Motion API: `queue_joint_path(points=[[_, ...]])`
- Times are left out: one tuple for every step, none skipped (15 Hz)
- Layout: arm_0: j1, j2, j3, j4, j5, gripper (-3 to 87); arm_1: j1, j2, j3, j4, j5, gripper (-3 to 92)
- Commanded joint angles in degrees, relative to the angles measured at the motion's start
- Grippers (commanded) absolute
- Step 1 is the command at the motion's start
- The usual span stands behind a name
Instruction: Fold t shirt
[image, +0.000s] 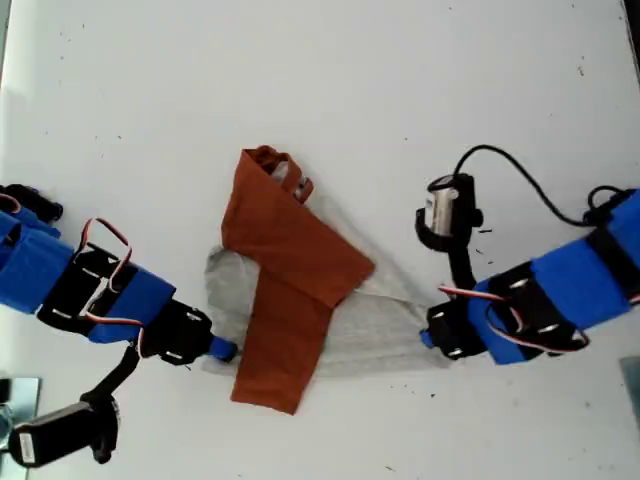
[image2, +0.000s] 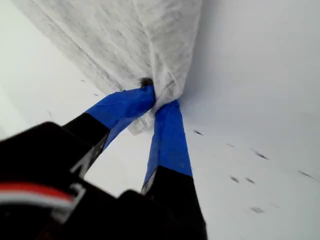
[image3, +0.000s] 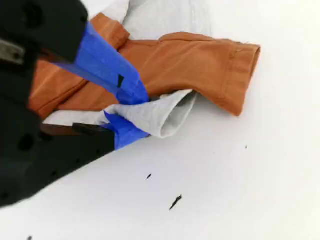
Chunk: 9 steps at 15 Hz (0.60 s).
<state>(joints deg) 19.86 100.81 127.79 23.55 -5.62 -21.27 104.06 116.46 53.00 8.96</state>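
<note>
The t shirt (image: 375, 325) lies crumpled in the middle of the white table, its grey body under two crossed rust-orange sleeves (image: 285, 245). My first gripper (image: 428, 340) comes in from the exterior view's right and is shut on the grey corner nearest it; the first wrist view shows its blue fingertips pinching grey cloth (image2: 150, 45) at the gripper (image2: 157, 95). My second gripper (image: 226, 350) reaches in from the exterior view's left and is shut on the grey hem (image3: 160, 115), beside an orange sleeve (image3: 200, 65); its jaws (image3: 139, 116) clamp that hem.
The white table (image: 330, 70) carries small dark specks. A black cable (image: 520, 175) loops above the first arm. Grey objects show at the exterior view's lower left edge (image: 12, 392) and at its right edge (image: 630, 375).
</note>
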Motion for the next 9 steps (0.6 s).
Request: queue_joint_path(points=[[-0.97, 0.35, -8.00, 1.41, 0.88, -0.3, 2.37, 13.27, 3.78, 1.41, -3.08, 3.2], [-0.97, 0.18, -11.43, 3.78, 1.23, -0.3, 2.20, 11.95, 0.79, 1.32, -5.36, 3.2], [-0.35, 0.18, -12.83, 4.04, 1.32, -0.3, 1.67, 8.17, -3.78, 0.88, -7.12, 3.2], [0.18, 0.35, -13.54, 4.04, 0.97, -0.3, 2.02, 4.48, -8.70, 1.41, -9.84, 3.2], [0.00, 1.05, -13.62, 4.13, 0.88, -0.3, 3.78, 2.64, -13.36, 3.96, -13.18, 3.2], [-1.14, 2.11, -13.62, 5.10, 1.23, -0.3, 6.33, 2.90, -15.47, 5.19, -16.17, 3.1], [-2.99, 3.52, -13.62, 7.47, 1.67, -0.3, 9.93, 4.39, -15.64, 4.48, -19.95, 3.1], [-6.06, 5.89, -13.45, 10.72, 2.81, -0.3, 14.94, 6.94, -15.56, 4.39, -24.70, 3.1], [-10.90, 9.40, -13.45, 14.68, 5.27, -0.3, 21.62, 9.93, -16.52, 6.68, -30.50, 3.1]])
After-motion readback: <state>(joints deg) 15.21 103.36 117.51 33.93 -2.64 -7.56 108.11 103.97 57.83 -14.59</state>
